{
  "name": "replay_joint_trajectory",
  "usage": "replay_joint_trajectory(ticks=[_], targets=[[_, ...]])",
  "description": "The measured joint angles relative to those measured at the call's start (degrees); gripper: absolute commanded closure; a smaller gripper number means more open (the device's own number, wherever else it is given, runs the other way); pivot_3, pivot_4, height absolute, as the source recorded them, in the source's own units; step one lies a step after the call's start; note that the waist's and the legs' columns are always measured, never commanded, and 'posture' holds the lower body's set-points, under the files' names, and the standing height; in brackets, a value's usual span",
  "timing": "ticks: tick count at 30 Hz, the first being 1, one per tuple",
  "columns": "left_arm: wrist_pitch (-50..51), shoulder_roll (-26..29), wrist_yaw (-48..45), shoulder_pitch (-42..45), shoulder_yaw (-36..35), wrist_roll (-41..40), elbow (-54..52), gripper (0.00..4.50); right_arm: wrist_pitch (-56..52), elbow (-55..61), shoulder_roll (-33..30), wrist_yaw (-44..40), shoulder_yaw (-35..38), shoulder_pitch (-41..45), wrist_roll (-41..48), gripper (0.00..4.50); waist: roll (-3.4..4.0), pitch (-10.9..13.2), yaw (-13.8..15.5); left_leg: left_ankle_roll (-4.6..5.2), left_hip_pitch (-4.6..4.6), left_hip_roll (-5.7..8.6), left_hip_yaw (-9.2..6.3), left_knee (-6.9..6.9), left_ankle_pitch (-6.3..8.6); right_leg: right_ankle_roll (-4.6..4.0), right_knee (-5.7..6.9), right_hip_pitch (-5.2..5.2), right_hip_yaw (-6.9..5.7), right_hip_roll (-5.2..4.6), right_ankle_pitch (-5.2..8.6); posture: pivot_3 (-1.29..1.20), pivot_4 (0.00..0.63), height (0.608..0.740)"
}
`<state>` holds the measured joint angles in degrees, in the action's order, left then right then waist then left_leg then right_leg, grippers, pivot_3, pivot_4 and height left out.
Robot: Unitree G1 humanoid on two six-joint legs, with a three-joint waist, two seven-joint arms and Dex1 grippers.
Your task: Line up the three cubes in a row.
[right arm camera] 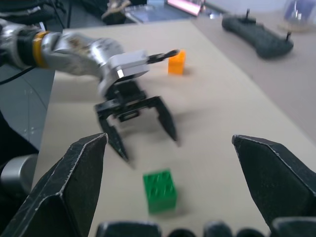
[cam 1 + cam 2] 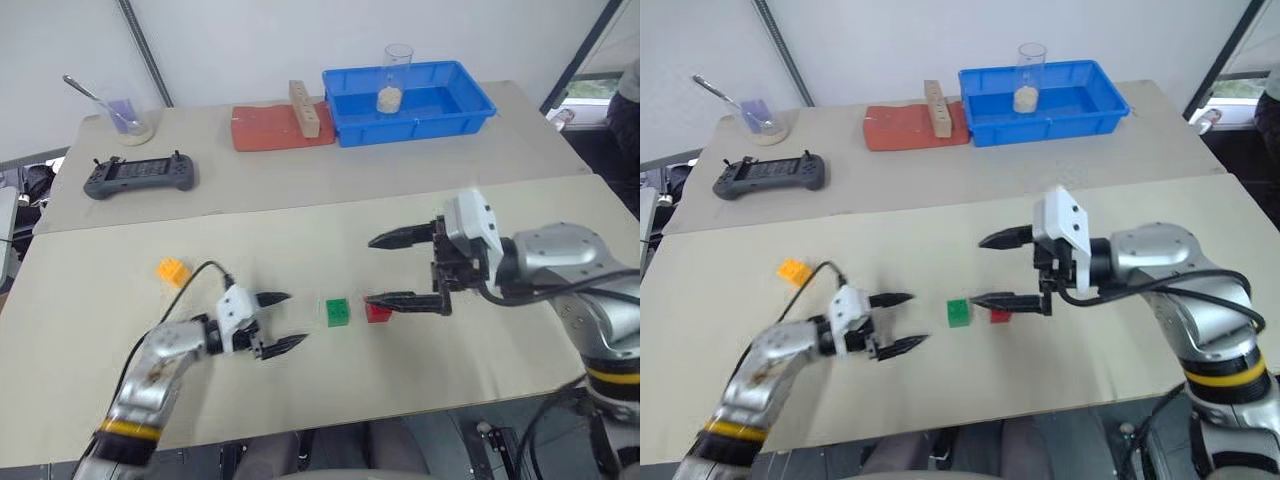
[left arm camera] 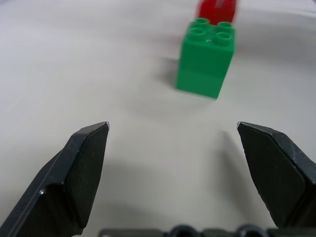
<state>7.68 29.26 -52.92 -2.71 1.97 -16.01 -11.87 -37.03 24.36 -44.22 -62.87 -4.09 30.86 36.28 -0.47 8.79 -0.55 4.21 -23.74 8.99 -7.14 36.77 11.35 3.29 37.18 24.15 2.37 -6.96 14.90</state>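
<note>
My left pincer (image 2: 285, 321) and right pincer (image 2: 383, 270) are spread, empty. Green cube (image 2: 337, 311) sits beside red cube (image 2: 377, 312); yellow cube (image 2: 173, 270) lies well apart. Fetching it, I risk nudging green.

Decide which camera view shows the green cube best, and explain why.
The left wrist view: the green cube stands close, studs distinct, the red cube just behind it. The right wrist view shows it nearby but softer; both eye views show it small on the table.
</note>
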Motion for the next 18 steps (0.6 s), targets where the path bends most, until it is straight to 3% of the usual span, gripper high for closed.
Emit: replay_joint_trajectory(ticks=[4,7,14,18], targets=[[3.31,-5.52,13.20,-9.63,-10.10,-1.50,-11.34,0.07,-1.87,-0.80,4.41,0.96,-2.20,4.94,1.10,0.00,-0.03,0.02,0.98,-0.01,0.05,-0.03,0.02,0.05,0.01,-0.01,-0.07,0.02,-0.02,0.02,-0.03,0.00,0.150,0.740],[5.55,-6.30,18.91,-13.69,-18.47,-4.04,-14.88,0.07,-2.87,-1.56,5.84,1.09,-2.45,7.39,1.72,0.00,-0.03,0.02,1.87,-0.11,0.16,-0.03,0.01,0.05,0.05,-0.02,-0.07,0.02,-0.09,0.03,-0.03,0.00,0.150,0.740],[5.23,-2.90,19.16,-17.63,-30.66,-7.22,-11.25,0.07,-3.39,-4.15,8.27,0.39,-4.21,10.22,2.18,0.00,-0.03,0.01,2.05,-0.45,0.24,-0.04,0.07,0.05,0.26,-0.03,-0.08,0.01,-0.09,0.01,-0.04,0.00,0.150,0.740],[4.91,-0.83,17.90,-12.34,-30.90,-7.64,-4.38,0.07,-3.52,-4.57,8.96,0.39,-4.46,11.25,2.18,0.00,-0.05,0.01,2.42,-0.47,0.24,-0.01,0.07,0.05,0.26,-0.03,-0.07,0.00,-0.12,-0.01,-0.06,0.00,0.150,0.740]])
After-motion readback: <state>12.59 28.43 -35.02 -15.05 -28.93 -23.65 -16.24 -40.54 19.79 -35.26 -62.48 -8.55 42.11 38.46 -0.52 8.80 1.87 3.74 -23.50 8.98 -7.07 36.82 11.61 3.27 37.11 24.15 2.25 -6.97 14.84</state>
